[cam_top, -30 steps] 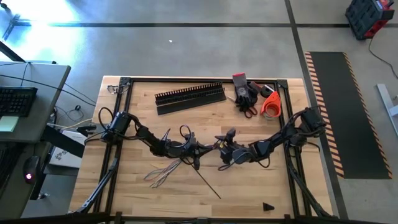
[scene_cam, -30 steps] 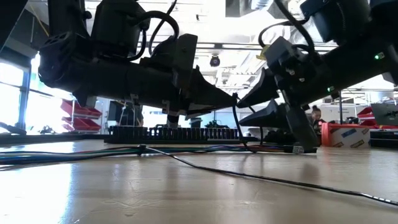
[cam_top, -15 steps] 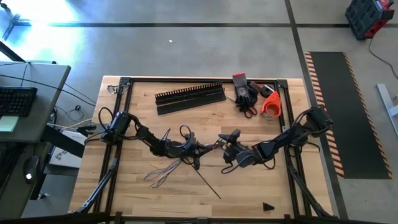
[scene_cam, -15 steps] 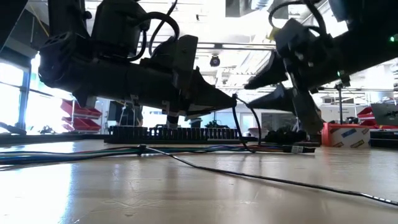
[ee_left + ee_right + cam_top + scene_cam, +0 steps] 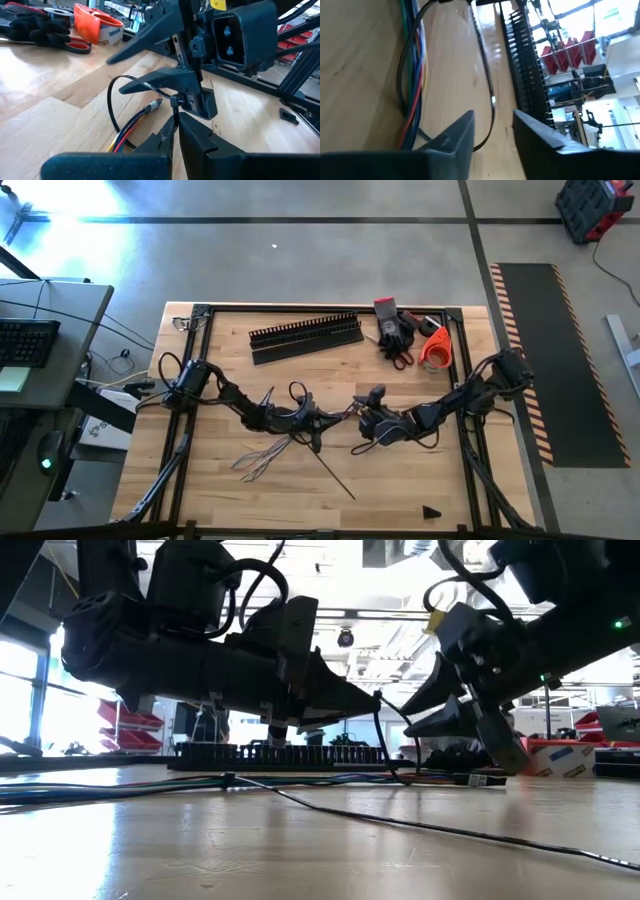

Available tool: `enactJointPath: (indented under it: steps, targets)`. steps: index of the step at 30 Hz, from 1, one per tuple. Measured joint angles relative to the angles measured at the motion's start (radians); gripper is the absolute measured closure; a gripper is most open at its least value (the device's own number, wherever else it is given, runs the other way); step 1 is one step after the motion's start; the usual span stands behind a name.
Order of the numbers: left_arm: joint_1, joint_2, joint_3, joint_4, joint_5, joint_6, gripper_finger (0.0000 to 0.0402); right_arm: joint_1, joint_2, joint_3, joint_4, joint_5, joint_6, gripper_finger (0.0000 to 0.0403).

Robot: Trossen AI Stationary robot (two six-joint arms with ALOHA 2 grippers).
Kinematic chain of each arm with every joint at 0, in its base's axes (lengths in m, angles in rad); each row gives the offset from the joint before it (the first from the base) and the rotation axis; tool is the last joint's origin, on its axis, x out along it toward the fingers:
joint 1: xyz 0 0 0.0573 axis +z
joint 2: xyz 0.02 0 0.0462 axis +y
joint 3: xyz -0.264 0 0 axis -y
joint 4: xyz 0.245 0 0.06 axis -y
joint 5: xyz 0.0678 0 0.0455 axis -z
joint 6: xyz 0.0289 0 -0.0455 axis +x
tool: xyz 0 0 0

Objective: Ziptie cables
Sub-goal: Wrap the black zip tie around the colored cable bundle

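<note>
Overhead, you see the wooden table [image 5: 400,480] filling the centre of the frame, both dark arms meeting at its middle.

- Black slotted duct [image 5: 305,332]: upper middle of the table, with a flat black strip [image 5: 308,350] just below it.
- Black gloves [image 5: 397,330], red-handled scissors [image 5: 400,358] and an orange tape roll [image 5: 434,350]: upper right of the table.
- Left gripper [image 5: 340,416]: centre of the table, fingers clenched together on a black ziptie [image 5: 116,95] that loops up from the tips in the left wrist view.
- Right gripper [image 5: 358,418]: just right of centre, facing the left one; its fingers [image 5: 454,136] stand apart with a gap, the ziptie's thin strap passing between them, nothing gripped.
- Cables [image 5: 262,458]: a loose bundle lying lower left of centre, fanned ends toward the lower left, the other end running up under the grippers.
</note>
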Motion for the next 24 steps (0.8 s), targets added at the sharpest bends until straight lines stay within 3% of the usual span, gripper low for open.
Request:
enactJointPath:
  steps: [8,24]
  targets:
    - [0.003,0.0,0.0,0.0,0.003,0.0,0.0402,0.0,0.0,0.0,-0.012,-0.038,0.0,0.0396]
    - [0.028,0.0,0.0,0.002,0.029,-0.016,0.0402,0.0,0.0,0.0,0.103,-0.066,-0.057,0.0403]
